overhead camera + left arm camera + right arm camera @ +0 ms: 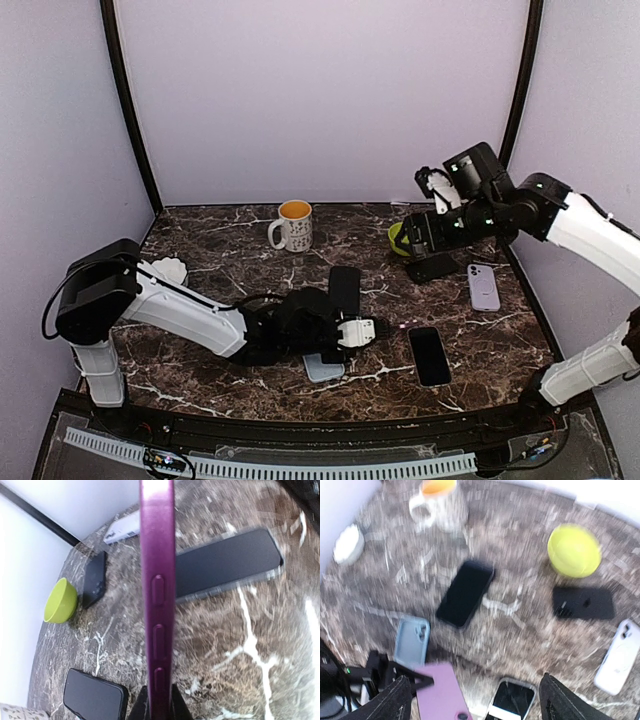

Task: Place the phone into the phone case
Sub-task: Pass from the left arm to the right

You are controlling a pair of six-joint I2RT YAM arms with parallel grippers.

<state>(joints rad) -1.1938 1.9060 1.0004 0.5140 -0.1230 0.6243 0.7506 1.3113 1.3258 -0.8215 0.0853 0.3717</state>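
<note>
Top external view: at centre the left gripper [363, 331] pinches a purple phone case [158, 580] by one end, likely to bring it to the black phone [430, 355] lying flat on the marble table [200, 262] just right, while the raised right gripper [473, 690] hangs behind, fingers spread.

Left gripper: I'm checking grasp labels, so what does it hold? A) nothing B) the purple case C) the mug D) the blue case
B: in the left wrist view the left gripper is shut on the purple case, which shows edge-on in its grip.
</note>
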